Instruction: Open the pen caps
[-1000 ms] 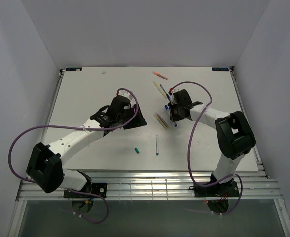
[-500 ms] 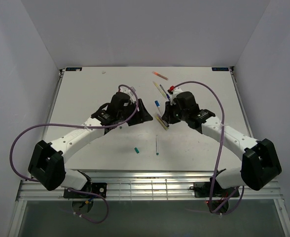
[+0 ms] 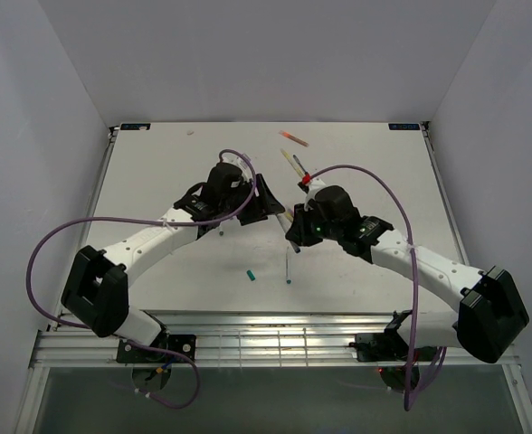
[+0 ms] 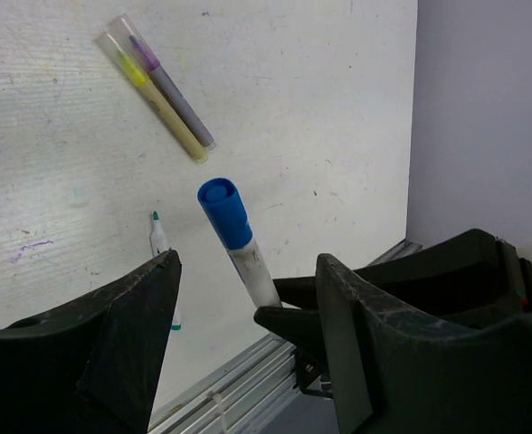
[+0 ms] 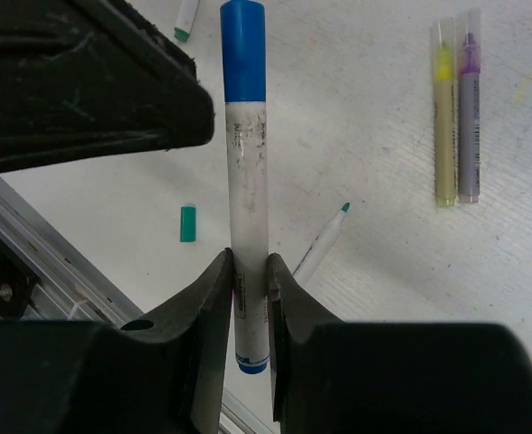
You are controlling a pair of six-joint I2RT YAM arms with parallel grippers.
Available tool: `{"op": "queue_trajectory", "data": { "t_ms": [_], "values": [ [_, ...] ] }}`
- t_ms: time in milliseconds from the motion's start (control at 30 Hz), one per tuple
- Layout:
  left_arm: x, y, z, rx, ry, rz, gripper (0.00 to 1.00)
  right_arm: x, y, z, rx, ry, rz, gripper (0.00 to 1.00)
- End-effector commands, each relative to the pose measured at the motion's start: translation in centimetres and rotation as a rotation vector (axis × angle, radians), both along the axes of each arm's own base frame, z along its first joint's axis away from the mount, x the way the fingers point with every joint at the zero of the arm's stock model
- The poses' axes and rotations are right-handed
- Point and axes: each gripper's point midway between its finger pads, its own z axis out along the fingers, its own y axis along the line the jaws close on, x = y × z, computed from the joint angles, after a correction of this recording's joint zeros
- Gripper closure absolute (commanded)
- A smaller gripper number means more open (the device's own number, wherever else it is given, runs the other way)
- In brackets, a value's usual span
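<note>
My right gripper (image 5: pixel 248 271) is shut on the white barrel of a pen (image 5: pixel 247 181), whose blue pen cap (image 5: pixel 242 50) points away from it. In the left wrist view the same blue pen cap (image 4: pixel 223 210) stands just beyond the gap of my open left gripper (image 4: pixel 248 262), with the barrel (image 4: pixel 255 276) between the fingertips and touching neither. One left finger (image 5: pixel 85 81) lies beside the cap. In the top view the left gripper (image 3: pixel 270 201) and the right gripper (image 3: pixel 293 231) meet above the table's middle.
A loose teal-green cap (image 5: pixel 187 223) and an uncapped green-tipped pen (image 5: pixel 320 240) lie on the white table (image 3: pixel 157 181). A yellow pen (image 5: pixel 443 127) and a purple pen (image 5: pixel 469 117) lie side by side. More pens (image 3: pixel 293 137) lie at the back.
The right gripper has carried the blue-capped pen left and nearer. The left gripper has moved right to face it, its jaws a little wider.
</note>
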Motion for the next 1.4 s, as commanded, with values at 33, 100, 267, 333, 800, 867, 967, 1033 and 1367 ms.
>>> {"op": "queue_trajectory", "data": {
  "t_ms": [33, 100, 267, 333, 800, 867, 967, 1033, 1367],
  "values": [
    [1.0, 0.1, 0.9, -0.028, -0.011, 0.023, 0.29, -0.7, 0.9, 1.4, 0.045, -0.026, 0.006, 0.92],
    [1.4, 0.1, 0.9, -0.034, -0.01, 0.033, 0.29, -0.9, 1.1, 1.4, 0.049, -0.024, 0.009, 0.92],
    [1.8, 0.3, 0.7, -0.04, -0.001, 0.043, 0.34, -1.4, 1.4, 1.3, 0.064, -0.023, 0.013, 0.92],
    [1.8, 0.4, 0.5, -0.044, 0.0, 0.047, 0.37, -1.5, 1.6, 1.4, 0.066, -0.02, 0.016, 0.92],
    [1.3, 0.6, -0.7, -0.053, 0.032, 0.04, 0.52, -1.1, 2.4, 2.3, 0.096, -0.032, 0.008, 0.92],
    [1.2, 0.6, -0.7, -0.054, 0.035, 0.034, 0.5, -1.0, 2.4, 2.5, 0.098, -0.036, 0.004, 0.92],
    [1.2, 0.6, -0.9, -0.055, 0.034, 0.035, 0.53, -1.0, 2.5, 2.6, 0.096, -0.035, 0.007, 0.92],
    [1.2, 0.6, -0.9, -0.057, 0.034, 0.034, 0.55, -1.0, 2.5, 2.5, 0.096, -0.033, 0.008, 0.92],
    [1.1, 0.6, -1.2, -0.058, 0.04, 0.029, 0.66, -0.8, 3.2, 2.8, 0.111, -0.035, 0.013, 0.92]
  ]
}}
